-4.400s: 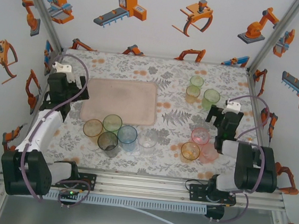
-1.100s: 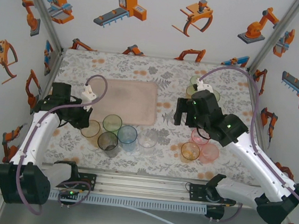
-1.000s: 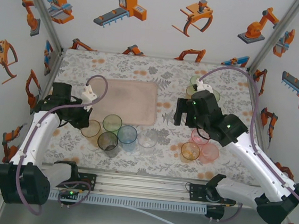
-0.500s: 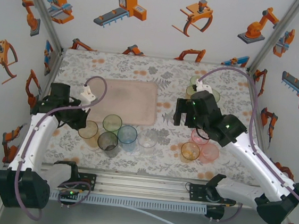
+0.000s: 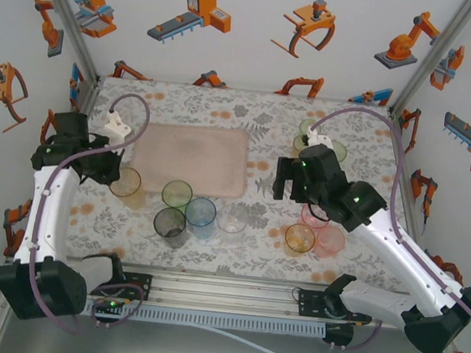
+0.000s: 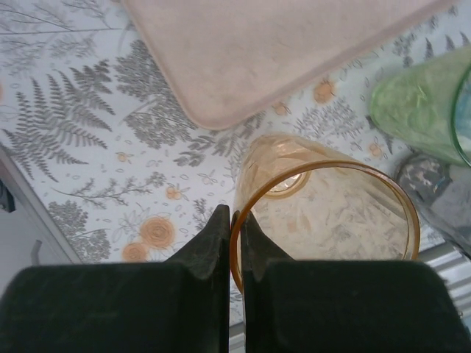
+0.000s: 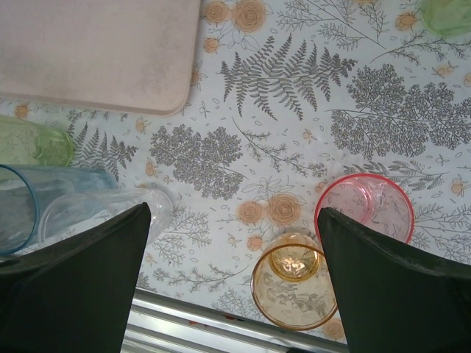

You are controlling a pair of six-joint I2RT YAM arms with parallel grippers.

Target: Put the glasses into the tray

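Fingers of the left gripper (image 6: 235,224) are pressed together on the near rim of an amber tumbler (image 6: 324,213), 1 finger inside the wall and 1 outside. This tumbler has its open end toward the left wrist camera. It is just off the near-left corner of the tray (image 5: 191,159), outside it. Whether its base touches the worktop (image 5: 252,254) cannot be told. The tray lies flat, left of the worktop's middle.

From above, 4 tumblers stand upright in a tight cluster just on the near side of the tray: a green tumbler (image 5: 176,194), a smoky grey tumbler (image 5: 170,222), a blue tumbler (image 5: 201,212) and a clear tumbler (image 5: 232,221).

The right gripper (image 7: 234,213) hangs over the worktop to the right of the tray, its fingers spread wide with nothing between them. Below it in the right wrist view, a pink tumbler (image 7: 364,209) and an orange tumbler (image 7: 294,290) stand just beside each other. A paler pink tumbler (image 5: 328,239) stands close against them in the top view. A second green tumbler (image 7: 449,15) is at the far right corner of the wrist view, well apart from the tray.
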